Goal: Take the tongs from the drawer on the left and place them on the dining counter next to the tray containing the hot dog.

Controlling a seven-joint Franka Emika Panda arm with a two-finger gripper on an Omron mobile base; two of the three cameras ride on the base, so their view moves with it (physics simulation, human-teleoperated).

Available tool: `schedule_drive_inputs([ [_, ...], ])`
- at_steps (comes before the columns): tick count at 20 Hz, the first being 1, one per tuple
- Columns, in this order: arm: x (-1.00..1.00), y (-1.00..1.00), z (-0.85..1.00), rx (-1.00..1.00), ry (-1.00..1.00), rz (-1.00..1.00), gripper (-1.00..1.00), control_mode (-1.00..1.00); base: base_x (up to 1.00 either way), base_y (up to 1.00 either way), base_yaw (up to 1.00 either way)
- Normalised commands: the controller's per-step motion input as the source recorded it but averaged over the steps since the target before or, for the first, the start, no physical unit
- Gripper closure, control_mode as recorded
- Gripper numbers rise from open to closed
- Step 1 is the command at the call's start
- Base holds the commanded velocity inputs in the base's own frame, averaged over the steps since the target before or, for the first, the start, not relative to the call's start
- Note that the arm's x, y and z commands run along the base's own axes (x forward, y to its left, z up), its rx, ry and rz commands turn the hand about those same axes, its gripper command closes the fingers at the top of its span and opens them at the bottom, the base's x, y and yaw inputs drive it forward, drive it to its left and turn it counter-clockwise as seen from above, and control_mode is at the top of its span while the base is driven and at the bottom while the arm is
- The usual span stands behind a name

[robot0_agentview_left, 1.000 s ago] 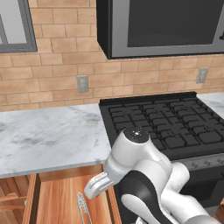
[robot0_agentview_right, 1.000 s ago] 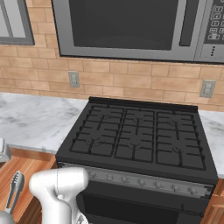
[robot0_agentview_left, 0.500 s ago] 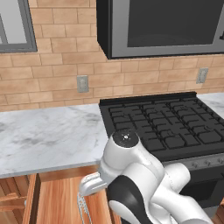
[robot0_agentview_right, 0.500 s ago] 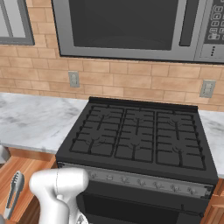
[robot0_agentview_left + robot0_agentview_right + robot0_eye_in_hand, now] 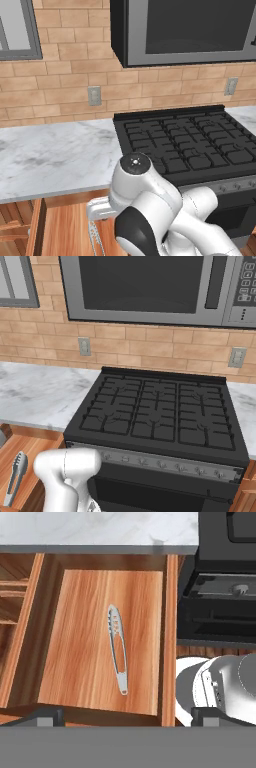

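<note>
The drawer [image 5: 75, 637] stands pulled out, its pale wood floor bare except for the tongs [image 5: 117, 649]. These slim silver tongs lie lengthwise near its middle, loop end toward me. My gripper [image 5: 129, 714] hangs above the drawer's front edge, open, with its dark fingertips [image 5: 47, 714] spread wide and nothing between them. In the right base view the tongs [image 5: 15, 477] lie in the drawer [image 5: 30, 456] at the lower left. In the left base view the arm hides only the tip of the tongs [image 5: 94, 239], which lie in the drawer [image 5: 60, 230].
A black gas stove [image 5: 160, 416] with its oven front [image 5: 220, 607] sits right of the drawer. A marble counter [image 5: 55, 155] along the brick wall overhangs the drawer's back. A microwave [image 5: 150, 286] hangs above the stove. More wooden cabinetry [image 5: 12, 602] lies to the left.
The arm has swung a little to the left and lower over the open drawer, covering more of the tongs in the left base view. The gripper has stayed open.
</note>
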Motion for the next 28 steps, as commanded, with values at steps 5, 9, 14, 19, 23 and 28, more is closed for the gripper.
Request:
schedule_drive_inputs([
  [5,0.07,0.0,-0.31,-0.02,0.05,0.0,-1.0,-1.0,0.0,0.0,0.0],
  [9,0.05,0.0,-0.33,0.0,0.03,0.0,-1.0,-1.0,0.0,0.0,0.0],
  [14,0.04,0.06,-0.32,0.0,0.01,0.0,-1.0,-1.0,0.0,0.0,0.0],
  [19,0.08,0.07,-0.38,0.0,0.0,0.0,-1.0,-1.0,0.0,0.0,0.0],
  [23,0.19,0.12,-0.35,0.02,0.0,0.0,-1.0,-1.0,0.0,0.0,0.0],
  [28,0.36,0.07,-0.31,0.03,0.0,0.0,-1.0,-1.0,0.0,0.0,0.0],
])
